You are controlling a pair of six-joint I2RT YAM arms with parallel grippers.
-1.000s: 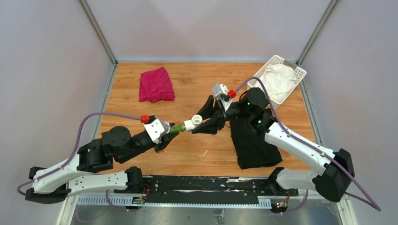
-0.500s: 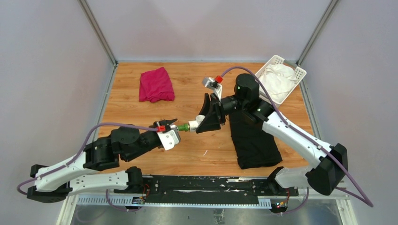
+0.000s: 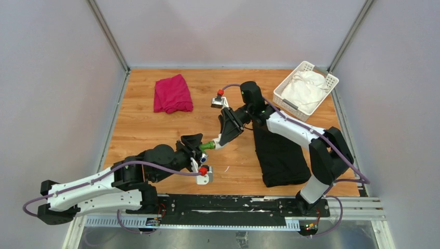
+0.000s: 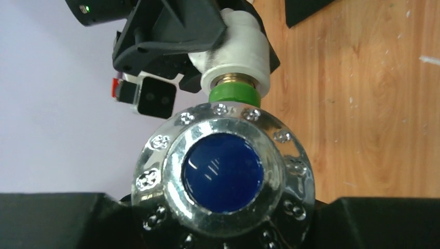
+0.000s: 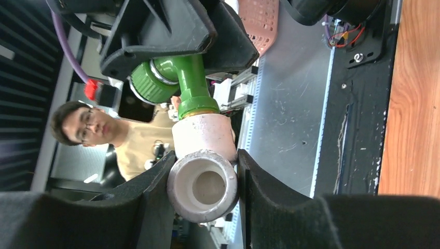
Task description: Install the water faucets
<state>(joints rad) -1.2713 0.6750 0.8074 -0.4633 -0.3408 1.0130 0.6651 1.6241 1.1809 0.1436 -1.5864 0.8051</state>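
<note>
We find the green tap (image 3: 207, 144) and the white pipe fitting (image 3: 218, 142) joined end to end in the air above the middle of the worktop (image 3: 155, 129), somewhat toward its near edge. The left gripper (image 3: 200, 149) is clamped on the tap's chrome-rimmed knob (image 4: 223, 171), one finger on either side. The right gripper (image 3: 223, 139) pinches the fitting between its two fingers (image 5: 150, 207), which touch it on both sides. The tap's green collar sits against the fitting's mouth, a thin brass ring showing between them. A black cloth (image 3: 280, 155) lies on the worktop beside the pair, toward the right edge.
</note>
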